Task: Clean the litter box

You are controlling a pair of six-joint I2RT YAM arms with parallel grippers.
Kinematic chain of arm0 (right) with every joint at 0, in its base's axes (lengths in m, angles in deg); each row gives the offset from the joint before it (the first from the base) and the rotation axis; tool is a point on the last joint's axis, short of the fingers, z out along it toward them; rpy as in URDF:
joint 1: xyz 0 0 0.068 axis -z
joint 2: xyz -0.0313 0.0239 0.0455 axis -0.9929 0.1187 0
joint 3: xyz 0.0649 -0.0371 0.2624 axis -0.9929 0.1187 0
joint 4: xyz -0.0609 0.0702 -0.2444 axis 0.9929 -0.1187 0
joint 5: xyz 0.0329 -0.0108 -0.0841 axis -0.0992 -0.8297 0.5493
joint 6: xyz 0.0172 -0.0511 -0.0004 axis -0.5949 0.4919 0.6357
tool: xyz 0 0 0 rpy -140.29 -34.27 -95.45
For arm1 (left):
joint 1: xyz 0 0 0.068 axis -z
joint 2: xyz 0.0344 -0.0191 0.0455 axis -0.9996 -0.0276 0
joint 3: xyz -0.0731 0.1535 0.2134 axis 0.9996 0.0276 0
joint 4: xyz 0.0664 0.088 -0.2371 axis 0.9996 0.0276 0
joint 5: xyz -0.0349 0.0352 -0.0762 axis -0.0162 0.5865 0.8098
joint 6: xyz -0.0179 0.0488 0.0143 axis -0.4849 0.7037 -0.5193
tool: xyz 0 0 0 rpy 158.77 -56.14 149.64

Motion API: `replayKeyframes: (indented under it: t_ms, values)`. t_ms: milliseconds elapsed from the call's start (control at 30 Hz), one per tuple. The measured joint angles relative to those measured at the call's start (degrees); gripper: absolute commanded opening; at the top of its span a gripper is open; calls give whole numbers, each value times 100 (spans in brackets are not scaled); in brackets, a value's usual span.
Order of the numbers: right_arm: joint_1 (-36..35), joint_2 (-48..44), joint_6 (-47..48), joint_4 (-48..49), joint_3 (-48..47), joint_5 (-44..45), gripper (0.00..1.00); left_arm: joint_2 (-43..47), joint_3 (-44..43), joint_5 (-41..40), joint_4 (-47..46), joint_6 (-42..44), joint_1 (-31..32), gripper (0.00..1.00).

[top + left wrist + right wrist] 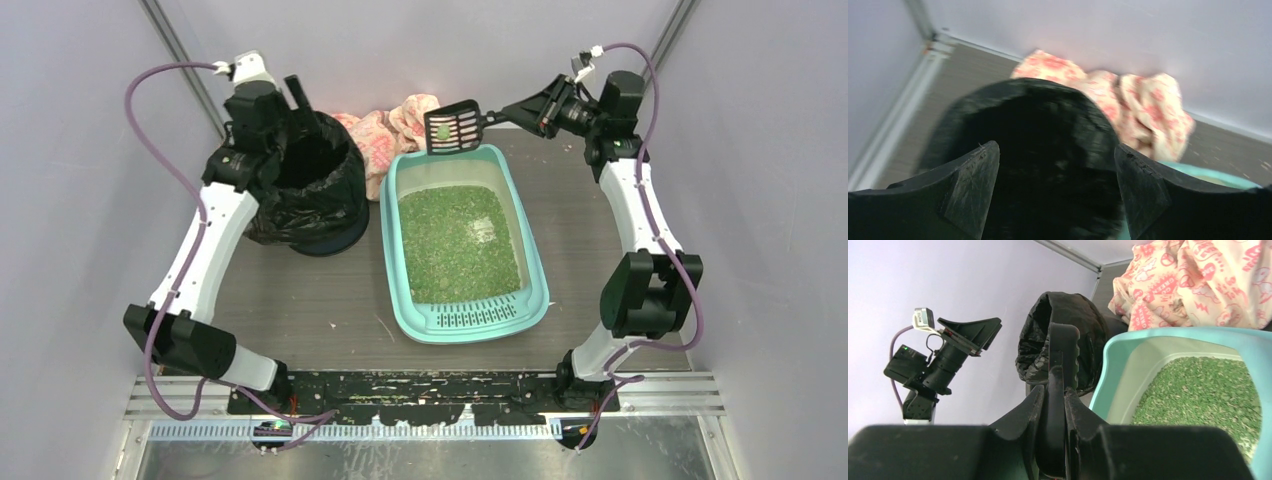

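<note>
The litter box (480,318) is set mid-worktop, right of centre; over its far end a scoop (455,127) with a green clump (440,130) is gripped by the closed right fingers (1080,417). The left fingers (968,175) are spread empty at the bin (310,190) — the clump could be spilled short of it by any tilt.

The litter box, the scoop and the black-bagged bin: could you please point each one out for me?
litter box (478,317): top external view, on its slotted near lip.
scoop (462,125): top external view, on its slotted blade.
black-bagged bin (345,195): top external view, on the bag's right side.
</note>
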Motion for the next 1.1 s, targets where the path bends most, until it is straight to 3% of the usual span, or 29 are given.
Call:
replayKeyframes:
  t_ms: [167,500,700,1100]
  values:
    - [-291,393,-26,-352,-542,76,1,431,487,-487,-9,280,-614,87]
    - [-809,866,-68,-719,-1152,136,1,730,1434,-957,-50,413,-1261,90]
    - [-852,901,-85,-769,-1322,109,1,297,1432,-546,-31,105,-1576,90]
    - [-868,951,-109,-848,-1495,127,1,-216,1325,782,208,-341,-1561,83]
